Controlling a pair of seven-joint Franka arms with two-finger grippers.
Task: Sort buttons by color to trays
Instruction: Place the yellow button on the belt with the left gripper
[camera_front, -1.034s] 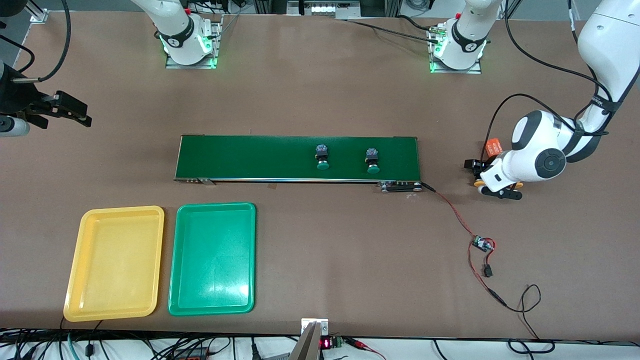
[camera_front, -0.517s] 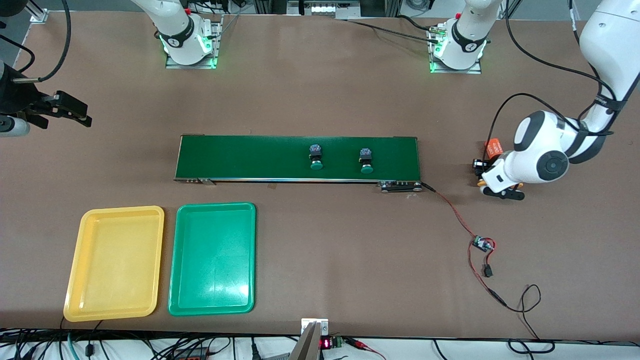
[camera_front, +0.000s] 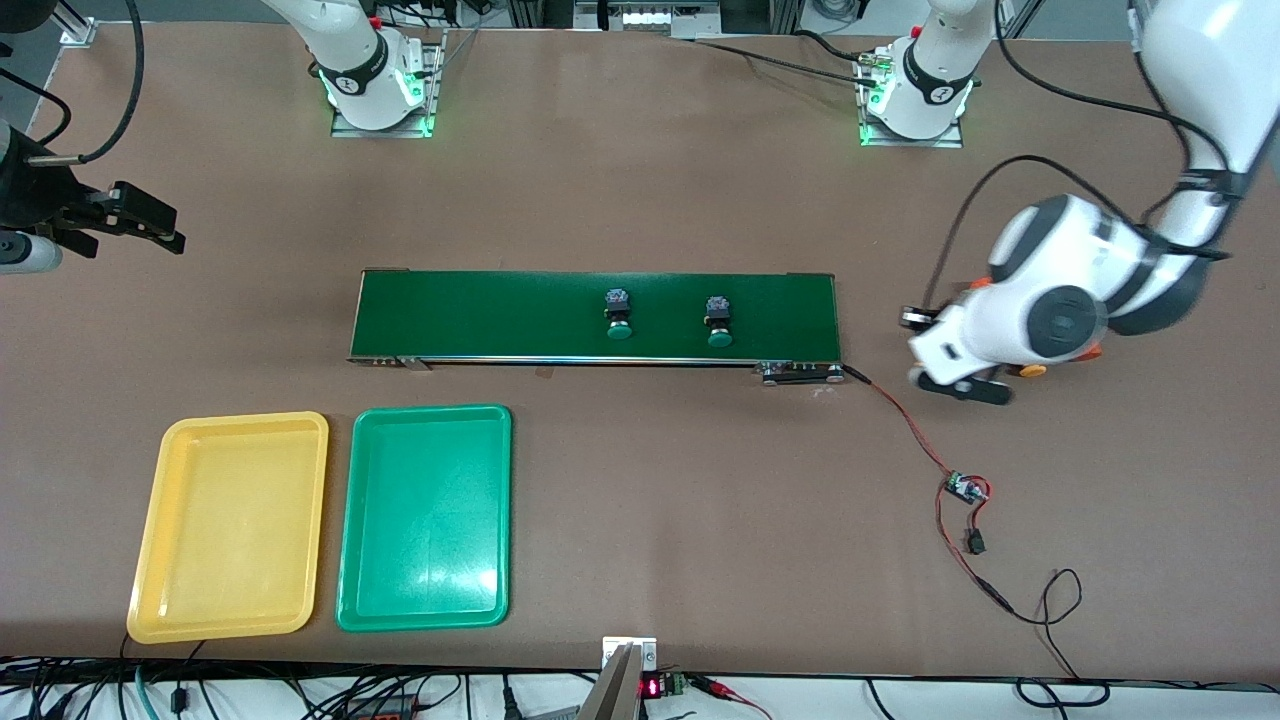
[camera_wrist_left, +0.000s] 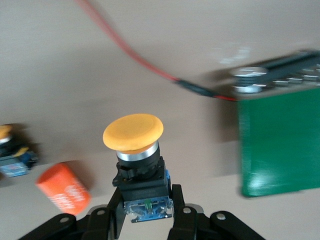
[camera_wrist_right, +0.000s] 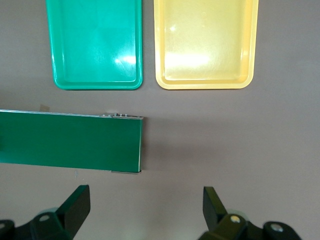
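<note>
My left gripper (camera_wrist_left: 146, 209) is shut on the black body of a yellow button (camera_wrist_left: 133, 131), held up over the bare table just off the belt's end toward the left arm. A second yellow button (camera_wrist_left: 9, 150) lies on the table beside an orange cylinder (camera_wrist_left: 63, 187); its cap (camera_front: 1033, 370) peeks out under the left arm. Two green buttons (camera_front: 618, 315) (camera_front: 716, 322) sit on the dark-green belt (camera_front: 480, 310). The yellow tray (camera_front: 230, 525) and green tray (camera_front: 425, 515) lie side by side nearer the front camera. My right gripper (camera_wrist_right: 145, 210) waits open and holds nothing.
A red and black wire (camera_front: 905, 425) runs from the belt's motor end to a small circuit board (camera_front: 965, 488) on the table. The belt's other end (camera_wrist_right: 135, 145) and both trays show below the right gripper.
My left gripper has shut on the yellow button, lifted it and swung toward the belt's end. Both green buttons have drifted along the belt toward the right arm's end. The right arm has not moved.
</note>
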